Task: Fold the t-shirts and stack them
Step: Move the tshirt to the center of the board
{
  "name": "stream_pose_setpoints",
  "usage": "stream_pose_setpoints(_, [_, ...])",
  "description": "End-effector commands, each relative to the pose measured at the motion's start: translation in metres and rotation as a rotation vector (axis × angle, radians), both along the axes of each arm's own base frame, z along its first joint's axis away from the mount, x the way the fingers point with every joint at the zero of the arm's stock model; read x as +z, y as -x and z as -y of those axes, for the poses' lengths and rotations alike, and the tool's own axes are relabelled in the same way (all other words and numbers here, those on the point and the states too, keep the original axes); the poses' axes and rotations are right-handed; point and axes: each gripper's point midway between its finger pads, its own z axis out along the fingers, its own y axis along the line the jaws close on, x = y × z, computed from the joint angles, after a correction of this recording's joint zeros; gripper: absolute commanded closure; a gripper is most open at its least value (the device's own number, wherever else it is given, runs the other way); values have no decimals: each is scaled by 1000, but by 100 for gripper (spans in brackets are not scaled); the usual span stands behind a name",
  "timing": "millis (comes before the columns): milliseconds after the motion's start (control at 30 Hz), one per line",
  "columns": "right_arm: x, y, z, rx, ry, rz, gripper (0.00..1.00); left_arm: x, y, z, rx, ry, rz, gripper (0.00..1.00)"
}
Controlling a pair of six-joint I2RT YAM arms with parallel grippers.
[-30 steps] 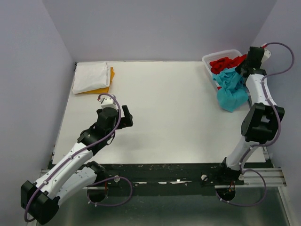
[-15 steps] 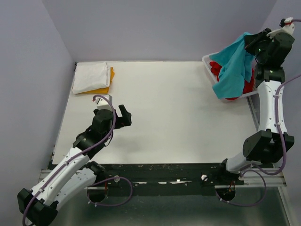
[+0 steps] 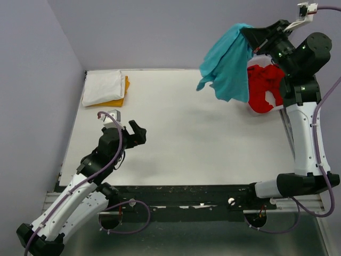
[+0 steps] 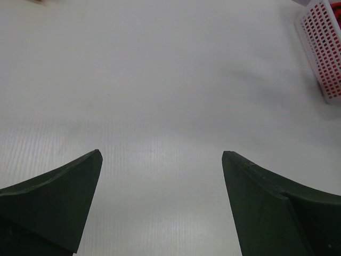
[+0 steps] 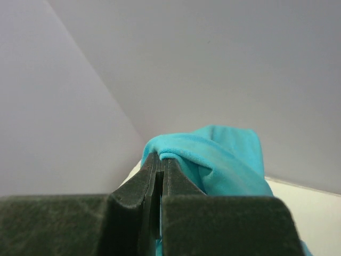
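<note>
Top view: turquoise t-shirt (image 3: 228, 64), one, unfolded, hanging free above the far right of the desk (image 3: 186, 133), held at its upper edge by the right end effector (image 3: 249, 34), raised high. Red t-shirts (image 3: 265, 93), a crumpled heap at the far right corner, none folded. White t-shirt (image 3: 102, 87), folded, lying on a folded orange t-shirt (image 3: 124, 94) at the far left corner: a stack of two. Left end effector (image 3: 136, 132), over the near left of the desk, well apart from all cloth. Progress, as judged: two shirts stacked, one lifted but not laid out, the red heap yet to do. Left wrist view: jaws spread wide, nothing between them; matte white desk below; slatted white basket (image 4: 322, 53) at the upper right, red showing through. Right wrist view: jaws pinched tight on a fold of turquoise cloth; pale lilac walls meeting in a corner behind.
</note>
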Motion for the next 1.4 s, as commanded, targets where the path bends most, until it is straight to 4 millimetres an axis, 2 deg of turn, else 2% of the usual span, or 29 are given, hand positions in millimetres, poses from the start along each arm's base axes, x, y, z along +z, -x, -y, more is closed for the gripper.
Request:
stream_pose_setpoints(0, [-27, 22, -46, 116, 3, -66, 99, -9, 18, -1, -6, 56, -69, 1])
stream_pose_setpoints(100, [-63, 31, -87, 209, 9, -156, 99, -16, 27, 1, -25, 76, -100, 2])
stream_pose_setpoints(200, [-117, 32, -120, 236, 34, -277, 99, -25, 33, 2, -33, 97, -127, 2])
stream_pose_setpoints(333, [-222, 28, -150, 215, 66, -507, 99, -38, 36, 7, -52, 102, -162, 1])
stream_pose_setpoints(467, [-339, 22, -164, 175, 72, -735, 99, -51, 37, 12, -72, 89, -212, 2])
stream_pose_setpoints(500, [-363, 18, -169, 176, 90, -769, 97, -54, 37, 15, -82, 87, -226, 1])
stream_pose_setpoints(567, [-397, 4, -171, 131, 143, -822, 88, -62, 37, 21, -105, 89, -258, 1])
stream_pose_setpoints(633, [-418, -10, -166, 74, 235, -861, 54, -71, 37, 29, -134, 94, -292, 1])
stream_pose_setpoints(700, [-420, -22, -153, -35, 299, -870, 39, -79, 38, 37, -158, 106, -323, 1])
stream_pose_setpoints(733, [-415, -24, -146, -87, 322, -855, 27, -82, 38, 41, -175, 113, -333, 1])
stream_pose_setpoints(767, [-407, -25, -142, -118, 343, -826, 9, -85, 38, 44, -186, 118, -344, 1])
stream_pose_setpoints(800, [-396, -22, -139, -130, 348, -795, 0, -89, 38, 47, -194, 123, -354, 1])
stream_pose_setpoints(867, [-378, -10, -133, -132, 335, -756, 0, -94, 37, 49, -199, 123, -367, 1])
stream_pose_setpoints(933, [-371, 10, -122, -147, 334, -751, 0, -96, 34, 50, -205, 111, -367, 1])
stream_pose_setpoints(1000, [-376, 34, -106, -171, 340, -782, 0, -102, 34, 49, -197, 99, -379, 1])
stream_pose_setpoints(1100, [-401, 77, -83, -172, 361, -873, 0, -110, 30, 48, -183, 81, -391, 1])
stream_pose_setpoints(1200, [-435, 117, -74, -131, 362, -990, 0, -115, 20, 54, -166, 87, -415, 1])
stream_pose_setpoints(1267, [-451, 138, -71, -91, 382, -1046, 0, -117, 11, 58, -155, 83, -422, 2])
stream_pose_setpoints(1367, [-470, 154, -61, -104, 427, -1101, 1, -123, -6, 58, -105, 55, -453, 3])
